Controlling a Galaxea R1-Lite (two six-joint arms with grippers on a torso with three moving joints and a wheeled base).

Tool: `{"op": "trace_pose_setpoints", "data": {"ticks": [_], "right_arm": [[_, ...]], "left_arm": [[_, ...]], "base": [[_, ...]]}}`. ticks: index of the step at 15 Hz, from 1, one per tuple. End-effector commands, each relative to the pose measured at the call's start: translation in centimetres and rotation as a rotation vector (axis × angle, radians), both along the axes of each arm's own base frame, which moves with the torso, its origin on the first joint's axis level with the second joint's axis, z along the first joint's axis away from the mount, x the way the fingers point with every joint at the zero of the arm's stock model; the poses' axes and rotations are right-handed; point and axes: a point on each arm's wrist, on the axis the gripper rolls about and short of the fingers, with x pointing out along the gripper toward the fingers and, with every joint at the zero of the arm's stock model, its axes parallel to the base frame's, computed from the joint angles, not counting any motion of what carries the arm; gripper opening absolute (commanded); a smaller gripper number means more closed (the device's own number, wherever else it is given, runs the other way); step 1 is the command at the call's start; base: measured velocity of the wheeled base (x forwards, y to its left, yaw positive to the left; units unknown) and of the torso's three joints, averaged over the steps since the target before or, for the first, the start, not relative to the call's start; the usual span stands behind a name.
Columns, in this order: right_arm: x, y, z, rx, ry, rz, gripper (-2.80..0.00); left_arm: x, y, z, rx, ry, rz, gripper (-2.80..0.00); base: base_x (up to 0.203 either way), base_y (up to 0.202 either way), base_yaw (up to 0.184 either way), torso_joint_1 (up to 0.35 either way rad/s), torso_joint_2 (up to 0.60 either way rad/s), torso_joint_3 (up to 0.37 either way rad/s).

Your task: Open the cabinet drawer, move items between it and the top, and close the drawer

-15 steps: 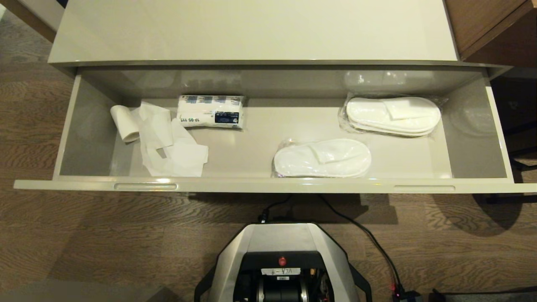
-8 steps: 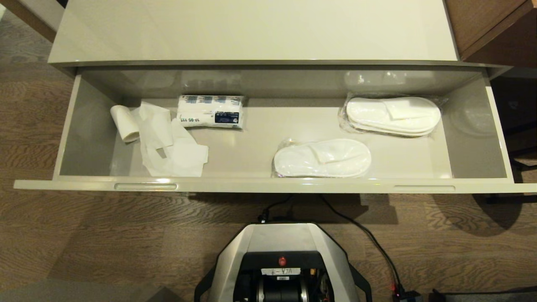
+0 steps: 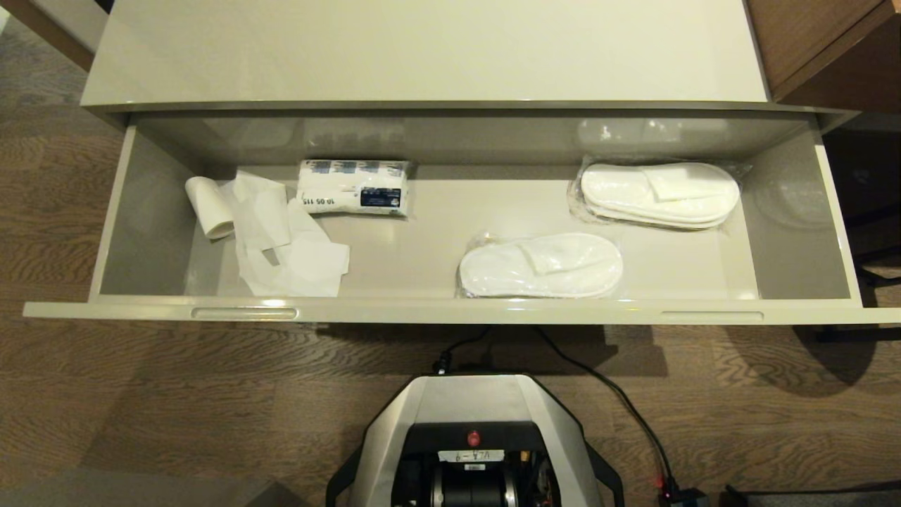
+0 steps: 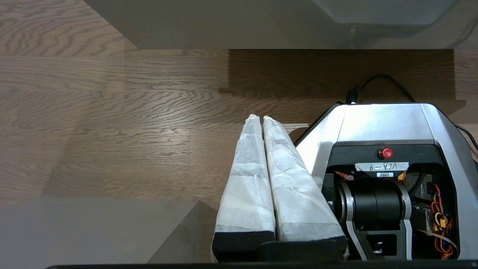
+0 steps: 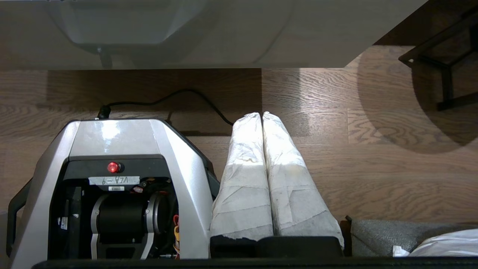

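You have the cabinet drawer (image 3: 802, 211) pulled fully out below the top (image 3: 422, 49). Inside, the paper roll (image 3: 208, 205) lies near the drawer's left end with its tail trailing toward the front wall. One slipper pair (image 3: 540, 265) sits by the front wall at mid-drawer, another (image 3: 660, 193) toward the back right. Your left gripper (image 4: 260, 121) and right gripper (image 5: 260, 116) hang beside the base, fingers pressed together, holding nothing.
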Motion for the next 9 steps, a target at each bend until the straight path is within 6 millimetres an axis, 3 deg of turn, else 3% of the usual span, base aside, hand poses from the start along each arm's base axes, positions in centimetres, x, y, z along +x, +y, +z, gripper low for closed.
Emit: {"op": "trace_pose_setpoints", "data": {"ticks": [1, 9], "right_arm": [[0.02, 0.0, -0.04, -0.001, 0.002, 0.001, -2.8], [0.02, 0.0, -0.04, -0.001, 0.002, 0.001, -2.8]], "left_arm": [[0.01, 0.0, 0.0, 0.0, 0.002, 0.001, -2.8], [0.01, 0.0, 0.0, 0.0, 0.002, 0.001, -2.8]], "base": [[0.0, 0.0, 0.0, 0.0, 0.0, 0.0], [0.0, 0.0, 0.0, 0.0, 0.0, 0.0]]}}
